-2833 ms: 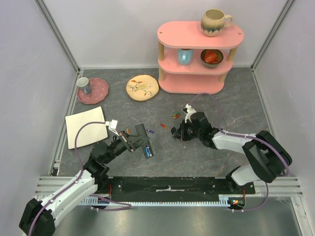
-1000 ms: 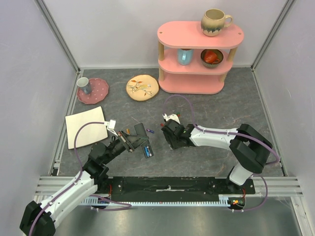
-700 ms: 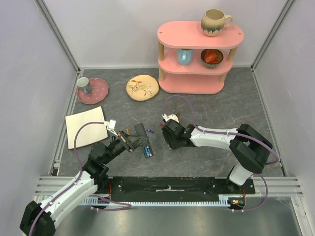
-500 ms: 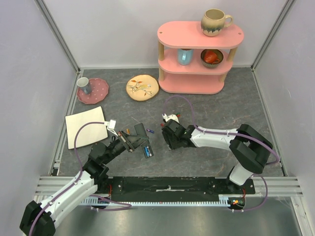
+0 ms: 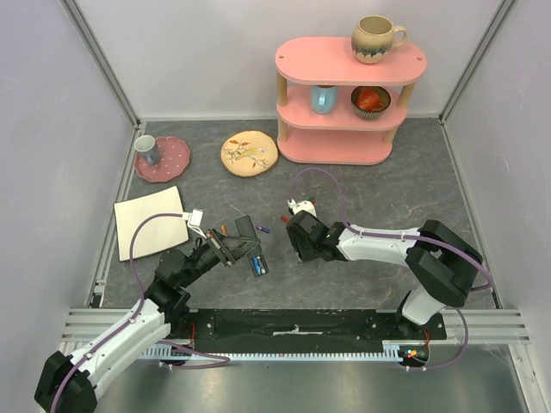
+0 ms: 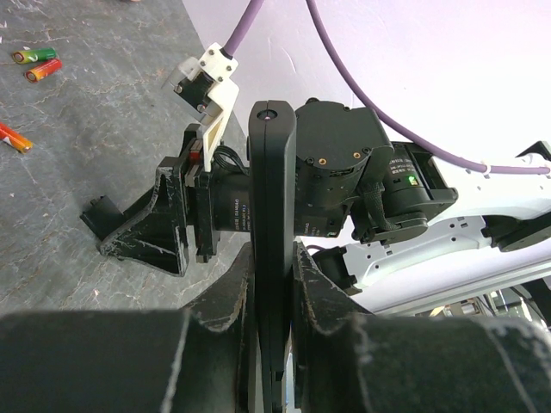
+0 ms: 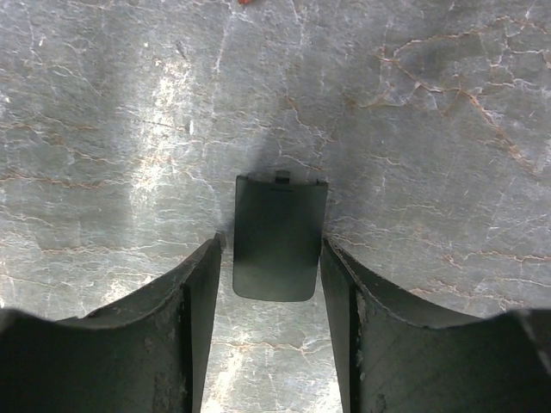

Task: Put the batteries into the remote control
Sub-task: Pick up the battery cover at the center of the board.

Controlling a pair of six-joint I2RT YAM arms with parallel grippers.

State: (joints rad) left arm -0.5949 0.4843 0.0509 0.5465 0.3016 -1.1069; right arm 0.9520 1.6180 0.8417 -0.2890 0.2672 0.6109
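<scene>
Remote control (image 5: 247,231) is clamped in the left hand (image 5: 228,247), near-left of table (image 5: 387,189) centre. Its long axis runs roughly near–far, crosswise to the fingers, with the far end leaning slightly left. A blue cell (image 5: 257,265) is seen seated at the near end. In the left wrist view the remote is seen thin-edge-on, pinched tight between both fingers (image 6: 231,288); whether it rests on the table cannot be told. Right hand (image 5: 299,248) is spread apart with nothing gripped, tips down at the table just right of the remote. A small black cover (image 7: 280,237) lies flat between the fingers (image 7: 200,292), tab end pointing away from the wrist; contact cannot be confirmed. Loose batteries (image 6: 41,70) lie on the table beyond the right hand.
</scene>
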